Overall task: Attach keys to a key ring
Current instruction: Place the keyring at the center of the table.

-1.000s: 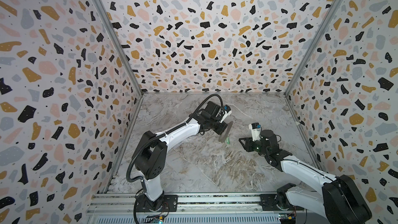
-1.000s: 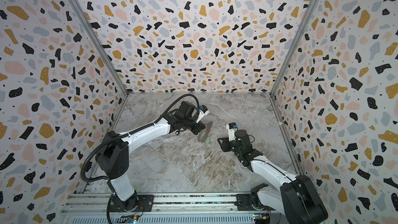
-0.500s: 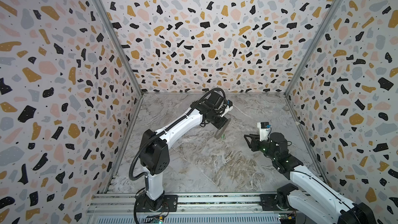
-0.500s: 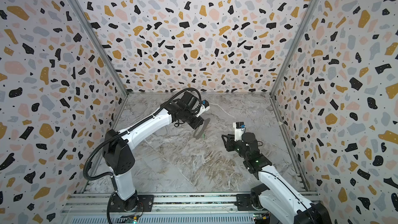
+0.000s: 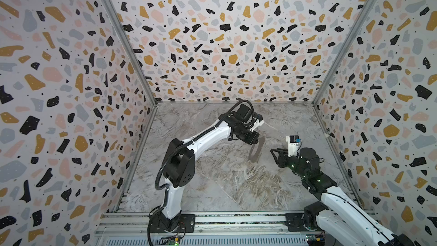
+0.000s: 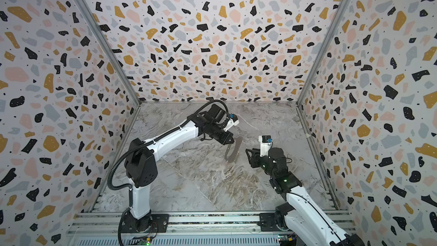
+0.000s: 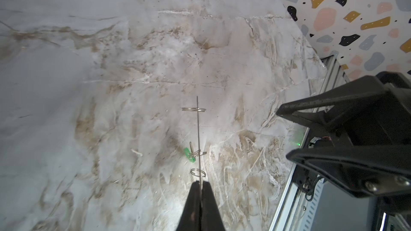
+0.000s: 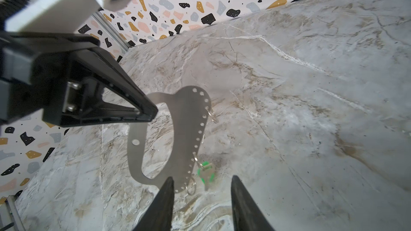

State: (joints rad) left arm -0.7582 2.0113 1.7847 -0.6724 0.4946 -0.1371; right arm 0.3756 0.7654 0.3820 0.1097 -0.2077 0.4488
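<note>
1. In the left wrist view the key ring point(image 7: 198, 130) is edge-on, just a bare line, so its loop can't be read.
2. The key point(image 7: 189, 154) there is a blurred green scrap, its outline unclear.
3. In both top views the key is too small to pick out.
4. In the right wrist view the left gripper point(image 8: 153, 111) covers the spot it pinches on the key ring, and the right gripper point(image 8: 202, 180) fingers run off the picture's edge.

Robot lab enclosure: terrazzo-print walls point(image 5: 212, 43), aluminium rail point(image 5: 236, 220).

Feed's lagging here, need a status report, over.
Left pincer shut on key ring. Right pincer open, empty, close by. Green key hangs on its holed edge. Nothing in the way.
</note>
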